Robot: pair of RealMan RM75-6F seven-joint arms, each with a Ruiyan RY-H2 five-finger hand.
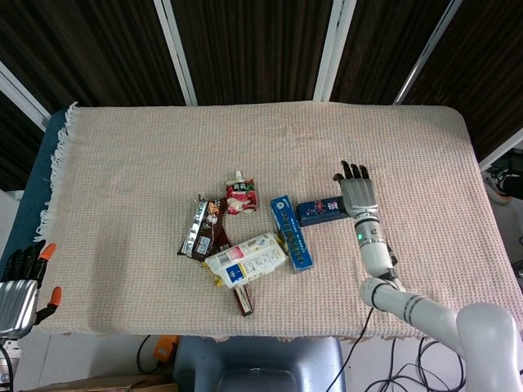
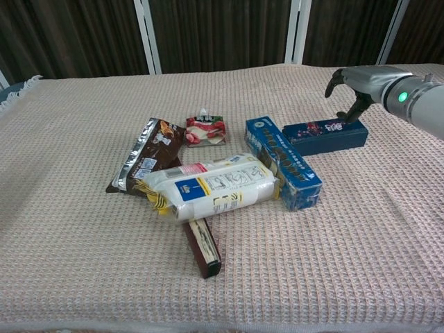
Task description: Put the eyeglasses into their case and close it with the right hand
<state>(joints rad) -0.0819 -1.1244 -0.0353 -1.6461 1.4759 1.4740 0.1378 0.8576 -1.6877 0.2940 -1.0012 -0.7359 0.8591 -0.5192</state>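
Note:
The eyeglasses case (image 2: 325,135) is a dark blue box with a flower print, and it lies flat with its lid down, right of the blue carton. In the head view the case (image 1: 320,211) is just left of my right hand (image 1: 356,189). My right hand (image 2: 354,87) hovers over the case's right end with its fingers spread and arched downward, and the fingertips (image 2: 345,114) reach the lid's far edge. It holds nothing. No eyeglasses are visible. My left hand (image 1: 18,282) hangs off the table's near left corner, empty, with its fingers apart.
A long blue carton (image 2: 282,161) lies against the case's left end. Further left are a white packet (image 2: 211,187), a brown snack bag (image 2: 146,154), a red pouch (image 2: 205,130) and a dark bar (image 2: 202,247). A beige woven cloth (image 2: 361,229) covers the table.

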